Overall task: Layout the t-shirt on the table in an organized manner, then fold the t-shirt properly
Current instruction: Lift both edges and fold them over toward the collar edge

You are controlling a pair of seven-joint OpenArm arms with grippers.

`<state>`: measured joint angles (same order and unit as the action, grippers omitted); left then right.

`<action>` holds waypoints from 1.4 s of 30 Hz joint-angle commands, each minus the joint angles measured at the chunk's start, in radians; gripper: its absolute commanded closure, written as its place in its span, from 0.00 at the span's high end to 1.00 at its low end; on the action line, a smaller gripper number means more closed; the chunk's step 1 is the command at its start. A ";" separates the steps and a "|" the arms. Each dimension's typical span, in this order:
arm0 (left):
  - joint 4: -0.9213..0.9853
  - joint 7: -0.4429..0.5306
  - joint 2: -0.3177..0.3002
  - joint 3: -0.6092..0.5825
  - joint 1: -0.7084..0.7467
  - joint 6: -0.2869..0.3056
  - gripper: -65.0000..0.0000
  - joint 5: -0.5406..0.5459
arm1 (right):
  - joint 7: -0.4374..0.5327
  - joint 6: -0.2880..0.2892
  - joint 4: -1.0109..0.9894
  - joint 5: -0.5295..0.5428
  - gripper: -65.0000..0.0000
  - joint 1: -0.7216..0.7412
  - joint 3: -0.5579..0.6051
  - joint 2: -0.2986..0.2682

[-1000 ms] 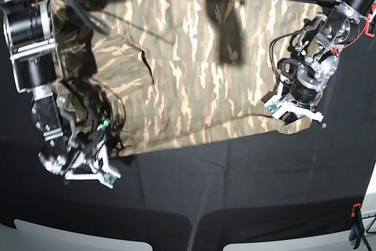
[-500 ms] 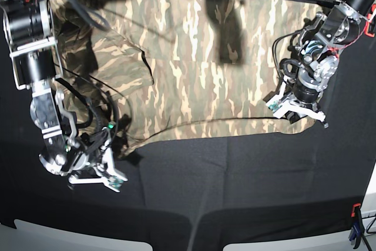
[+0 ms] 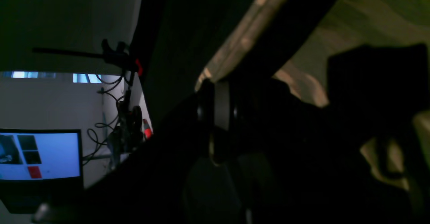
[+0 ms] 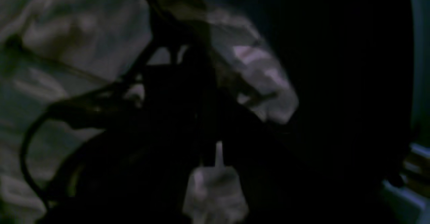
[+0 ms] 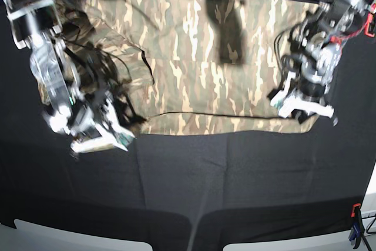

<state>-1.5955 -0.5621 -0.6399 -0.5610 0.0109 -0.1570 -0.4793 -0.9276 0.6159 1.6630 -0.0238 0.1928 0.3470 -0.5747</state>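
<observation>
Black cloth table [image 5: 235, 186], camouflage t-shirt [image 5: 194, 57] spread

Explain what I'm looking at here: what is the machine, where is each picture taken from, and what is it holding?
A two-armed robot works over a table covered in black cloth. The base view looks down from above; the other two, dark and blurry, come from cameras on the wrists. A camouflage t-shirt lies spread on the table. The right tool, on the overhead picture's left, and the left tool, on its right, are both shut, each at a near corner of the shirt, apparently pinching its edge.
</observation>
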 commanded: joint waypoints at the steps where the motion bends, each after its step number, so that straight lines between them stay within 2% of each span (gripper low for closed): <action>1: -0.039 -0.016 -0.024 0.011 0.004 -0.023 0.00 -0.018 | -0.003 -0.008 0.040 0.000 0.00 -0.002 -0.013 -0.027; 4: -0.095 -0.082 -0.055 0.011 0.053 -0.024 0.00 -0.026 | -0.019 -0.019 0.105 0.000 0.00 -0.074 -0.045 -0.058; 8: -0.165 -0.136 -0.082 0.011 0.128 -0.027 0.00 -0.098 | -0.031 -0.019 0.195 0.001 0.00 -0.173 -0.145 -0.063; 13: -0.274 -0.145 -0.092 0.011 0.227 -0.027 0.00 -0.109 | -0.035 -0.017 0.332 0.002 0.00 -0.301 -0.275 -0.063; 17: -0.345 -0.177 -0.092 0.011 0.291 -0.027 0.00 -0.182 | -0.060 -0.017 0.430 0.001 0.00 -0.409 -0.336 -0.063; 22: -0.383 -0.224 -0.092 0.011 0.359 -0.027 0.00 -0.259 | -0.111 -0.017 0.546 0.001 0.00 -0.544 -0.347 -0.063; 31: -0.383 -0.228 -0.092 0.010 0.487 -0.027 0.00 -0.257 | -0.188 -0.017 0.693 0.000 0.00 -0.743 -0.347 -0.063; 37: -0.383 -0.230 -0.092 0.010 0.541 -0.026 0.00 -0.264 | -0.193 -0.019 0.693 0.000 0.00 -0.877 -0.347 -0.062; 42: -0.383 -0.234 -0.092 0.011 0.543 -0.026 0.00 -0.264 | -0.193 -0.023 0.693 0.001 0.00 -0.920 -0.347 -0.063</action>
<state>-1.9610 -0.7937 -0.7208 -0.5552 0.5533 -0.1684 -0.7204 -1.1198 0.6014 2.3398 -0.0185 -0.7216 0.0082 -0.6239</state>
